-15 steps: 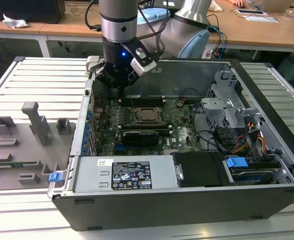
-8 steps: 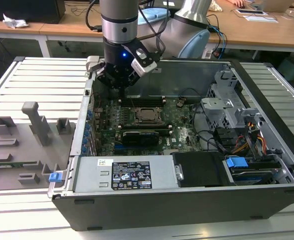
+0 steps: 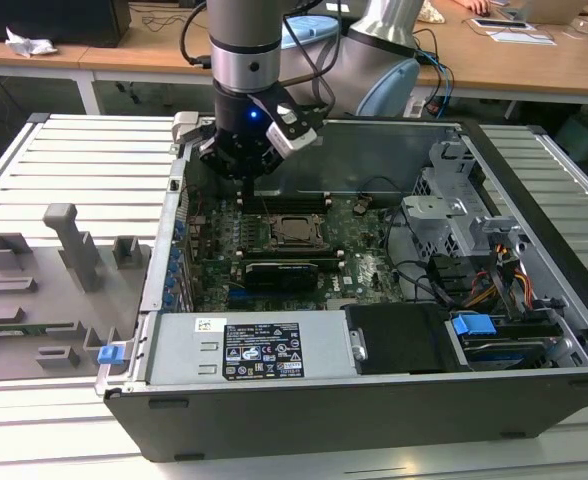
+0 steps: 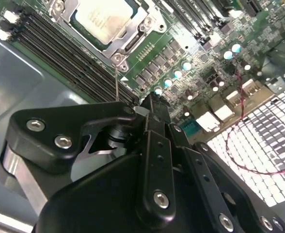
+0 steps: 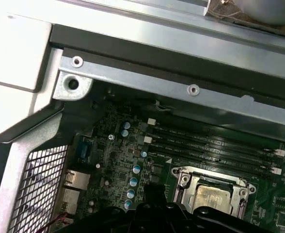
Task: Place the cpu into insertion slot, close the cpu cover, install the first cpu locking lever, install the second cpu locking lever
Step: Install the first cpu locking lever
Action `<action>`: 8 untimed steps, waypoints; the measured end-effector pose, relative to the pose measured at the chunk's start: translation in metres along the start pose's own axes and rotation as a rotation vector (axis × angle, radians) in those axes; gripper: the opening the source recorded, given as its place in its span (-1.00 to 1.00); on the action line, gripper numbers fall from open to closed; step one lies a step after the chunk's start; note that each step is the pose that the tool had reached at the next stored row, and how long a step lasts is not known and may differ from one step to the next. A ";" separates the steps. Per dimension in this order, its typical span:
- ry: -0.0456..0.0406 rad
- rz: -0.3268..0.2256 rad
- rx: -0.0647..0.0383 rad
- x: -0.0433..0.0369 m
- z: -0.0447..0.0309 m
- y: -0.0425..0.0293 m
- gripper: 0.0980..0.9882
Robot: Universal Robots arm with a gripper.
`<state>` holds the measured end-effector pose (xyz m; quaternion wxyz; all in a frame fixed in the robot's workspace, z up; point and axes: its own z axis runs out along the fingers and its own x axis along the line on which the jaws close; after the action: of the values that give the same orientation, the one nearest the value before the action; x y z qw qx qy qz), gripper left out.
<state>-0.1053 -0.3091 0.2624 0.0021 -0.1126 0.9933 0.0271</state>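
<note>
The cpu (image 4: 103, 19), with its pale metal top, lies in the insertion slot (image 3: 296, 230) on the green board. The silvery cpu cover (image 4: 133, 41) lies flat around it as a frame, and the wrist views show the chip (image 5: 211, 198) through its opening. My gripper (image 4: 150, 103) hangs above the board's back edge, beside the socket's corner nearest the exterior view's left. Its black fingers (image 4: 152, 145) are drawn together. A thin metal rod (image 4: 117, 85) rises from that corner to the gripper's edge. The fingers do not pinch it.
Long black memory slots (image 4: 60, 43) run between the socket and the case's back wall (image 5: 181, 87). A drive cage (image 3: 454, 215) with cables stands at the exterior view's right, the power supply (image 3: 254, 350) in front. A grey fixture plate (image 3: 54, 280) lies outside the case.
</note>
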 end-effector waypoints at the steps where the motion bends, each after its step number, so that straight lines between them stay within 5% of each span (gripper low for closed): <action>1: -0.0005 0.007 0.000 -0.0001 0.0003 0.0001 -0.98; 8: -0.0030 0.054 0.000 -0.0005 0.0020 0.0016 -0.98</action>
<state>-0.1052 -0.3074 0.2604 0.0028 -0.0857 0.9960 0.0272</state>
